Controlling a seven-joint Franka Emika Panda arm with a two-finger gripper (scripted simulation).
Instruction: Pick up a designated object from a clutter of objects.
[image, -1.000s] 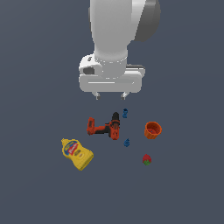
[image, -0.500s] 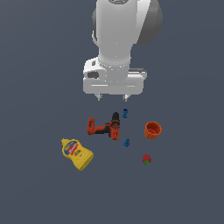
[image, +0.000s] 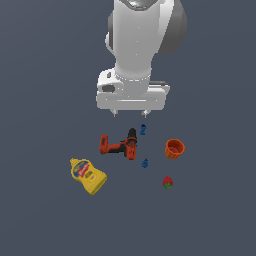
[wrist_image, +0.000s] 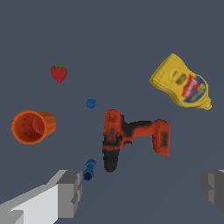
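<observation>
Dark grey surface (image: 40, 220) fills the scene, bare except for scattered clutter. One white robot arm hangs above it, its gripper (image: 130, 114) held high with the fingers (wrist_image: 70, 192) spread wide and empty. The target, a tiny red strawberry (image: 168, 182) with a green top, lies alone, well apart from the gripper, beyond the power drill (image: 120, 145) and just past the orange cup (image: 174, 148) toward the exterior view's right. A mustard bottle (image: 88, 175) lies on the opposite side.

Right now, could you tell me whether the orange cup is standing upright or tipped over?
Standing upright. The orange cup stands upright in the wrist view, its open mouth facing up and looking empty.
</observation>
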